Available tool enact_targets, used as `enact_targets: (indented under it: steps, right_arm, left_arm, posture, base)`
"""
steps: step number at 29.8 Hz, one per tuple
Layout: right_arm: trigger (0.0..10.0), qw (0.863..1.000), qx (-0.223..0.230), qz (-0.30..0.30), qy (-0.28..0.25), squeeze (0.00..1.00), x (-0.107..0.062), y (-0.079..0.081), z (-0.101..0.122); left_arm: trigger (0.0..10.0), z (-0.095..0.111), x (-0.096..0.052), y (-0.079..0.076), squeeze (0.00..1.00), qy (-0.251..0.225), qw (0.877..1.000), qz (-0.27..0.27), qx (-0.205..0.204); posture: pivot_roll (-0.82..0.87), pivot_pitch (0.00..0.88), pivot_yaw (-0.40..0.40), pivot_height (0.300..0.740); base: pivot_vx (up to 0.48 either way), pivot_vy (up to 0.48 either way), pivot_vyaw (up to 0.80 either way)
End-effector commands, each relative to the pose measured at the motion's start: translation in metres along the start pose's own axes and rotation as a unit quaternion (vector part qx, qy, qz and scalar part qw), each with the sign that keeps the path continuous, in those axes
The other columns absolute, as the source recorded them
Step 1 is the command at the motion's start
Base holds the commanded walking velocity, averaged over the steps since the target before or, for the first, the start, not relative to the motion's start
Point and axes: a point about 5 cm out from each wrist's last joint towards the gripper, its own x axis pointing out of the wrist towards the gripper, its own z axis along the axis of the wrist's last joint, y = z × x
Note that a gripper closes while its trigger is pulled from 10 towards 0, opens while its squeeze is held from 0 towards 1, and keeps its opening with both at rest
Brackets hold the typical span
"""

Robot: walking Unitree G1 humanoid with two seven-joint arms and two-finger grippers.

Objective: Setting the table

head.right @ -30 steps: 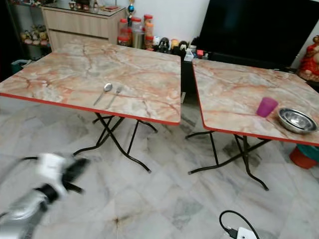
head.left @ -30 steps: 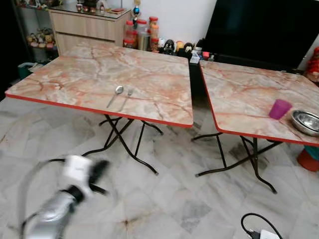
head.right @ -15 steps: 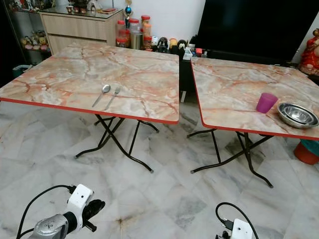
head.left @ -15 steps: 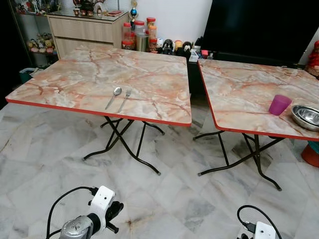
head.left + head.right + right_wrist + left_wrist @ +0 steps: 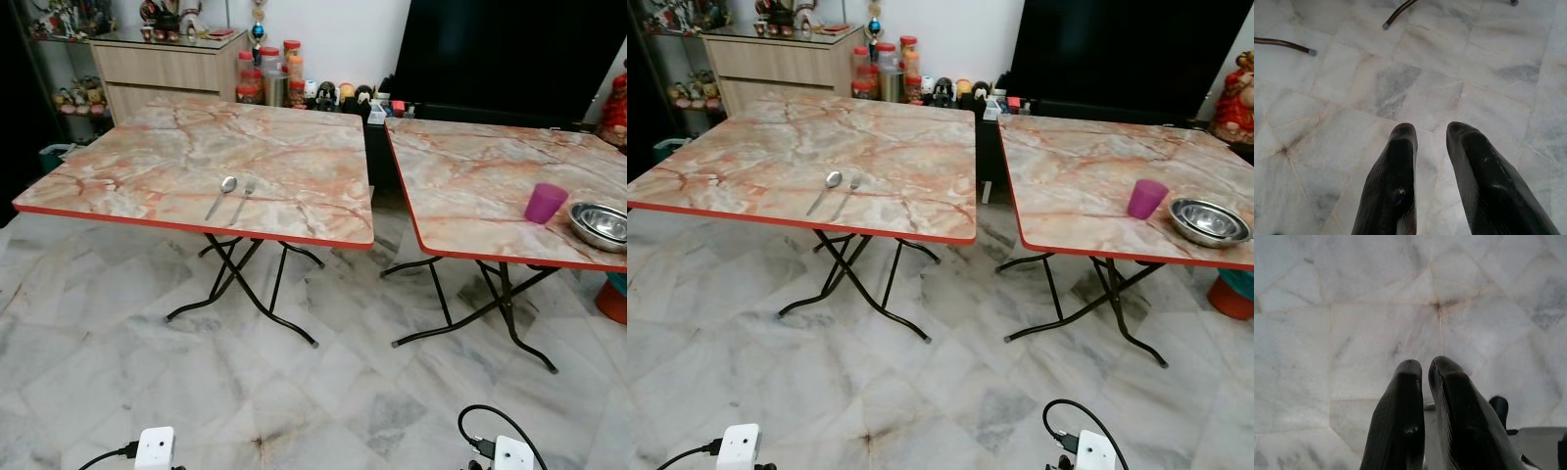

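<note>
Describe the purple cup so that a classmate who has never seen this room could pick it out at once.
Two marble-patterned folding tables stand side by side; take the right table. Near its front edge stands the purple cup, just left of two steel bowls. It is the only coloured plastic thing there; the bowls are shiny metal.

Spoon (image 5: 226, 186) beside fork (image 5: 243, 196); cup (image 5: 544, 203) near bowls (image 5: 600, 224).

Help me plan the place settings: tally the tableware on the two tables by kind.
Spoon: 1
Fork: 1
Purple cup: 1
Steel bowl: 2
Total: 5
</note>
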Motion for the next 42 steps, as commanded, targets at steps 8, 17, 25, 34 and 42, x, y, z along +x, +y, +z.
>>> enact_targets:
  steps: [8,17,25,34,42]
  right_arm:
    - [10.0,1.0,-0.022,0.004,0.002,0.0,-0.001,-0.004,-0.001]
    - [10.0,1.0,-0.011,-0.003,0.003,0.0,-0.002,-0.007,-0.005]
    - [10.0,1.0,-0.014,-0.007,0.008,0.0,-0.004,-0.009,-0.008]
    - [10.0,1.0,-0.012,-0.009,0.011,0.0,-0.005,-0.01,-0.011]
    - [10.0,1.0,-0.003,-0.014,0.009,0.0,-0.005,-0.012,-0.011]
  left_arm:
    - [10.0,0.003,0.002,-0.004,0.0,-0.005,1.0,0.002,0.011]
    - [10.0,0.004,0.003,-0.006,0.0,-0.004,1.0,0.0,0.016]
    - [10.0,0.003,0.003,-0.01,0.0,0.0,1.0,-0.007,0.027]
    - [10.0,0.002,0.003,-0.01,0.0,0.002,1.0,-0.006,0.027]
    - [10.0,0.004,0.003,-0.009,0.0,0.0,1.0,-0.006,0.027]
  posture:
    - [0.08,0.0,-0.088,0.74]
    - [0.06,0.0,-0.079,0.74]
    - [0.06,0.0,-0.072,0.74]
    - [0.05,0.0,-0.069,0.74]
    - [0.04,0.0,-0.065,0.74]
  base:
    - [0.095,0.0,0.22]
    - [0.291,0.0,0.0]
    - [0.298,0.0,0.0]
    - [0.337,0.0,0.0]
    - [0.351,0.0,0.0]
